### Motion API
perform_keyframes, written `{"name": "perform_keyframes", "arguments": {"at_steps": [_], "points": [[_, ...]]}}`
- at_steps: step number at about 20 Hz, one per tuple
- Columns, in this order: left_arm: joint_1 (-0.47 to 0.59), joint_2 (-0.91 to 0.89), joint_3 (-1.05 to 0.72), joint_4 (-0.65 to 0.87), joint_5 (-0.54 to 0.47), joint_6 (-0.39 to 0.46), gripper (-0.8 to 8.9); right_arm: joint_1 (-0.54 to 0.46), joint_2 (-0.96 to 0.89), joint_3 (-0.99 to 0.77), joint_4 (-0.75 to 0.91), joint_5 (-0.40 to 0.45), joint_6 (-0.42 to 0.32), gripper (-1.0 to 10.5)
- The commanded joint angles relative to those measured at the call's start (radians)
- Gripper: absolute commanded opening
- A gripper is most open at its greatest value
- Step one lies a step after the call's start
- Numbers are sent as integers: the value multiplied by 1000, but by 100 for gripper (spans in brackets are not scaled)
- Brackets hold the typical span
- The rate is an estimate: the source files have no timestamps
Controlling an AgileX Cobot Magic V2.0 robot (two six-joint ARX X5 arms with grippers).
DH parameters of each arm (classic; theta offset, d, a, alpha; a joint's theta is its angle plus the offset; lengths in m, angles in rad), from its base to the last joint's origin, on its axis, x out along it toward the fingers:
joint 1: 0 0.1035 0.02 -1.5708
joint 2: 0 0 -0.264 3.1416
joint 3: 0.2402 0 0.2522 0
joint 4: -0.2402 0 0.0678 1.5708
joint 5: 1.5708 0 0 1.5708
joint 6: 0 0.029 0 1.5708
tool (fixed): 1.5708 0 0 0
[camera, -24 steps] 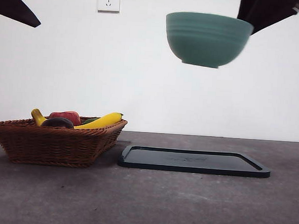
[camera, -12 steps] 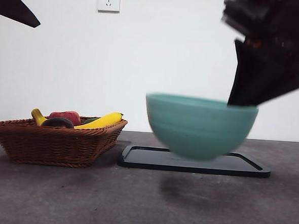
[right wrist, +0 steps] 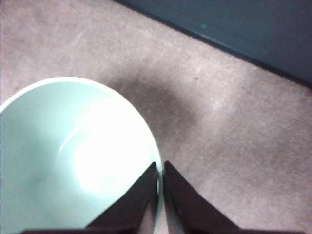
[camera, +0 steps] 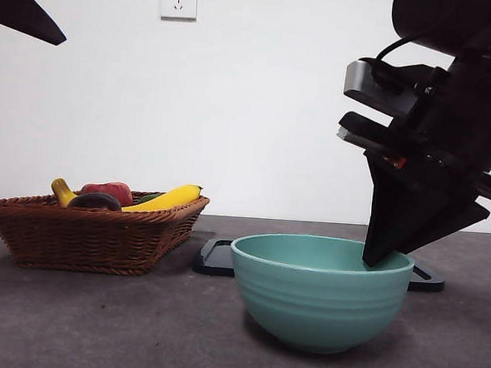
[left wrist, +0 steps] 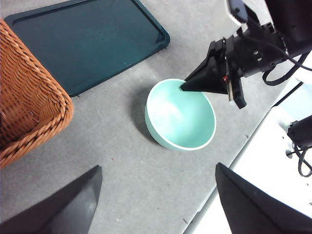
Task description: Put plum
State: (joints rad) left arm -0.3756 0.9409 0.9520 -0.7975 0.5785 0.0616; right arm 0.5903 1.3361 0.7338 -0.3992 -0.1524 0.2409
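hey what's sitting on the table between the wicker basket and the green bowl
The dark flat tray: between the wicker basket and the green bowl its left end shows, behind the bowl. The left wrist view shows it best.

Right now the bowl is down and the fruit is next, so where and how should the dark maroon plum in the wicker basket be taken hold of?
Judging from the front view, grip the dark maroon plum across its rounded top, coming from straight above. It lies low in the brown wicker basket, whose rim blocks its sides, with a yellow banana and red fruit close beside it. The left gripper, open and free, seems the better choice.
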Motion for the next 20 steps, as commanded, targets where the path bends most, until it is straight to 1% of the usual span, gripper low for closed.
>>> {"name": "perform_keyframes", "arguments": {"at_steps": [1,3,4,6,7,11,14,20], "points": [[-4,4,23,5,6,9,374,17,12,6,11,8,6,8],[-5,4,23,5,6,9,374,17,12,6,10,8,6,11],[-5,4,23,5,6,9,374,17,12,6,10,7,7,33],[-5,4,23,5,6,9,374,17,12,6,10,13,11,192],[-5,4,23,4,6,9,374,17,12,6,10,24,15,246],[-5,4,23,5,6,9,374,16,0,15,10,28,14,257],[-4,4,23,4,6,9,374,16,-47,47,-3,31,13,257],[-5,4,23,5,6,9,374,16,-180,195,-145,29,-21,258]]}}
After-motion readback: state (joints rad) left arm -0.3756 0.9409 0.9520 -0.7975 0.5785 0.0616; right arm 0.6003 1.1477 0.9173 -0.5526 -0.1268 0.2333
